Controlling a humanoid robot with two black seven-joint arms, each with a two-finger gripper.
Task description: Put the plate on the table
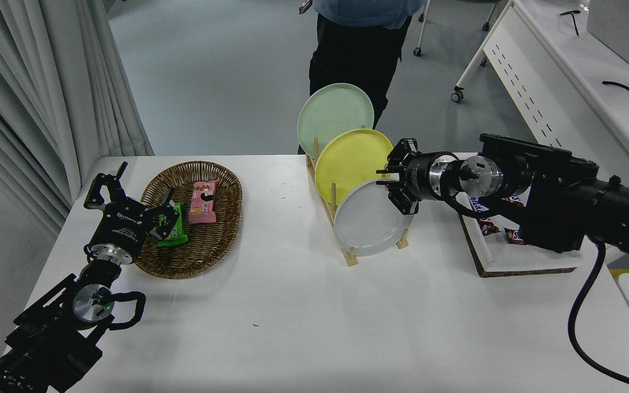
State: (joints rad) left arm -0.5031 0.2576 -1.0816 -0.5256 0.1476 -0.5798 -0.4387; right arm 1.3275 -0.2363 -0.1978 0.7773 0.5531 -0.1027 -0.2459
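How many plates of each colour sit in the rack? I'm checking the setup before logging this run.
Pale green plate: 1
Yellow plate: 1
Light-grey plate: 1
Total: 3, all standing on edge in the wooden rack.

Pale grey floor (211,71) stretches behind, white curtains (36,93) hang in folds at the left, and a white perforated desk (555,71) on castors stands at the right.
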